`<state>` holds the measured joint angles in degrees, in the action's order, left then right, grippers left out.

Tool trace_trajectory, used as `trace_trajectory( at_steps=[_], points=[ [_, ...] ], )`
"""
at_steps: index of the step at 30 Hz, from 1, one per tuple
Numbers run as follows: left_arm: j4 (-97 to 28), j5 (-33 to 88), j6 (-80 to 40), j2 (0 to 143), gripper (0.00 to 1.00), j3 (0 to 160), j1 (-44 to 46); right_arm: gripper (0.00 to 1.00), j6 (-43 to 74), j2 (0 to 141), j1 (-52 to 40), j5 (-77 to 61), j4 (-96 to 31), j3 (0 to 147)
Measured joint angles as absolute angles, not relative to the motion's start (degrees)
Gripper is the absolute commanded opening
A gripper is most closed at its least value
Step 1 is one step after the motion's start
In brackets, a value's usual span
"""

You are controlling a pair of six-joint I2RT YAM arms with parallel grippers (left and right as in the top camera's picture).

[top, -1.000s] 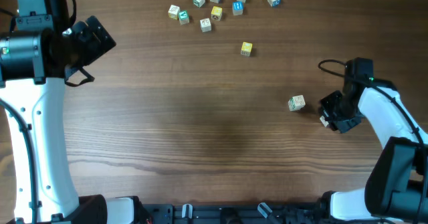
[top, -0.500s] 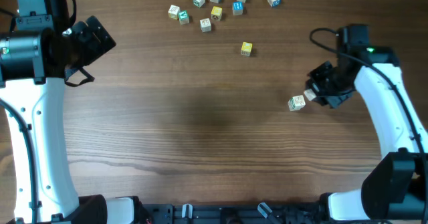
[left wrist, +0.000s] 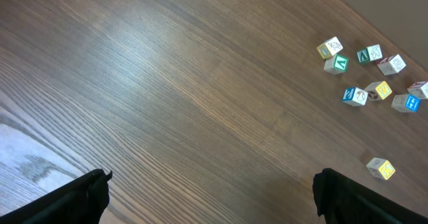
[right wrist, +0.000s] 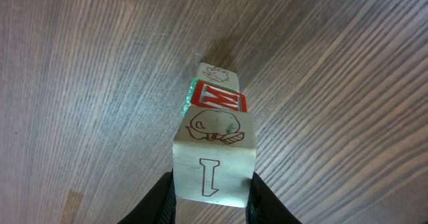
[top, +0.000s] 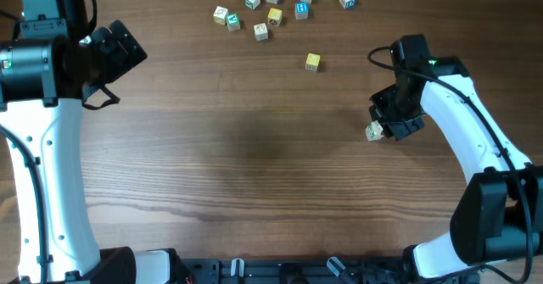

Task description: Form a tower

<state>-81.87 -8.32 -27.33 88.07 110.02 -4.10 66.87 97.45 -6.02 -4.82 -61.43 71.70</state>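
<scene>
In the right wrist view my right gripper (right wrist: 212,192) is shut on a pale cube (right wrist: 215,154) marked with a letter I. This cube sits directly over the tower (right wrist: 215,98), whose red-lettered cube shows just below it. A green edge and another pale cube peek out underneath. I cannot tell whether the held cube rests on the stack. From overhead, the tower (top: 374,131) shows at the right of the table, half covered by the right gripper (top: 389,118). My left gripper (left wrist: 210,197) hangs open at the far left over bare wood, holding nothing.
Several loose letter cubes (top: 276,8) lie scattered at the far edge of the table, also visible from the left wrist (left wrist: 368,77). A single yellow cube (top: 313,61) sits apart, between that cluster and the tower. The left arm (top: 51,106) fills the left side.
The right arm has swung from the right of the stack up and leftward, and its gripper with the pale cube now covers the stack. The left arm has stayed still.
</scene>
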Motion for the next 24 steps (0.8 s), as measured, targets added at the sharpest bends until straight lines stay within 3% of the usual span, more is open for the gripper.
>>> trace_trajectory(
  at_steps=[7, 13, 24],
  points=[
    [-81.87, -8.32, -27.33, 88.07, 1.00, 110.02, -4.10, 0.34, 68.12, 97.45, -6.02, -5.10, -60.51, 71.70],
    [-81.87, -8.29, -27.33, 88.07, 1.00, 110.02, -4.10, 0.37, 68.34, 97.45, -6.02, -6.59, -60.16, 71.70],
    [-81.87, -8.29, -27.33, 88.07, 1.00, 110.02, -4.10, 0.75, 63.68, 97.47, -6.02, -8.34, -63.05, 72.44]
  ],
)
